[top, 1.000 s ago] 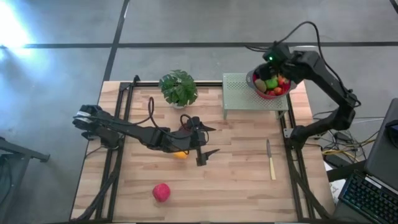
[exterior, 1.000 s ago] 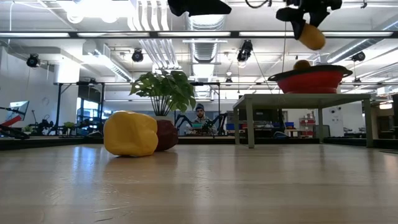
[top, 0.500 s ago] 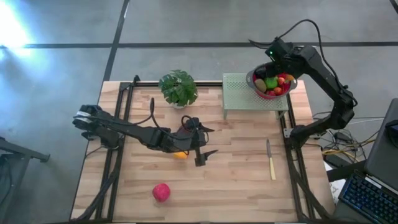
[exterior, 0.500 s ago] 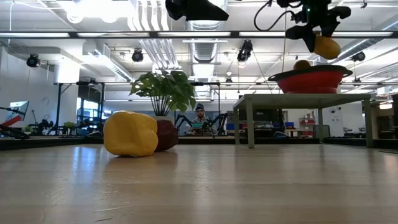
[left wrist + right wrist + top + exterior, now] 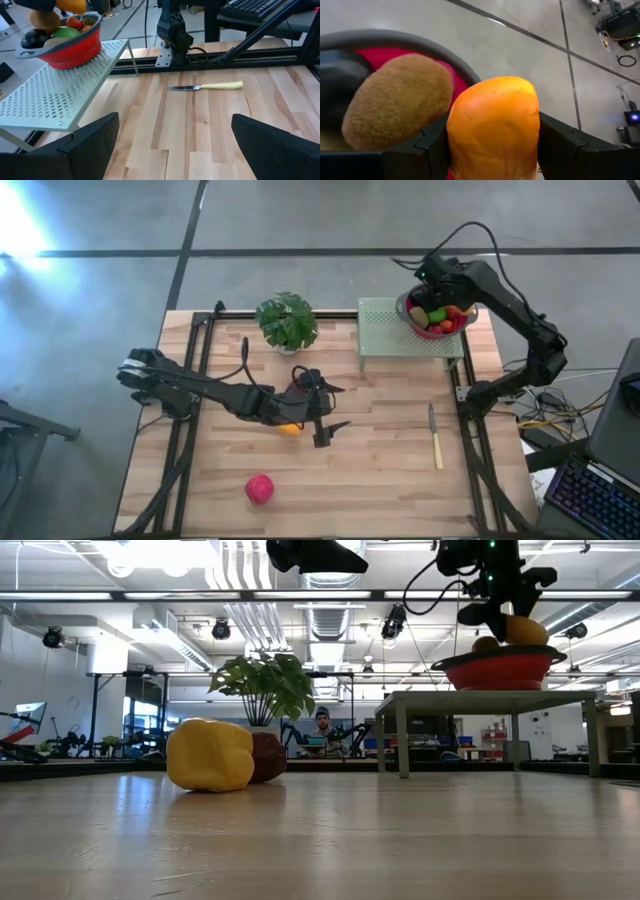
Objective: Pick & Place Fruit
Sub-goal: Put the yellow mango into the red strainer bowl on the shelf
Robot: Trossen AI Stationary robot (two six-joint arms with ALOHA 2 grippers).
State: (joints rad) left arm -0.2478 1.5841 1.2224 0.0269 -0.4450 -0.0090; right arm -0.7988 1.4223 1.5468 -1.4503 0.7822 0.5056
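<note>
With my right end effector (image 5: 505, 620) clenched on the orange fruit (image 5: 493, 130) above the full bowl (image 5: 432, 328), releasing it may send it rolling off the heap.

Grey concrete floor (image 5: 300, 220) crossed by dark seam lines around the pale wooden plank surface (image 5: 380, 450). Open workshop hall beyond, with long fluorescent ceiling strips (image 5: 200, 595), exposed silver ducts (image 5: 245, 620), black stands and cluttered desks (image 5: 120, 735). One seated person (image 5: 321, 725) far back. Black keyboard (image 5: 600, 500) at right.

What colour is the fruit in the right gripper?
Orange fruit; right wrist view shows it best.
</note>
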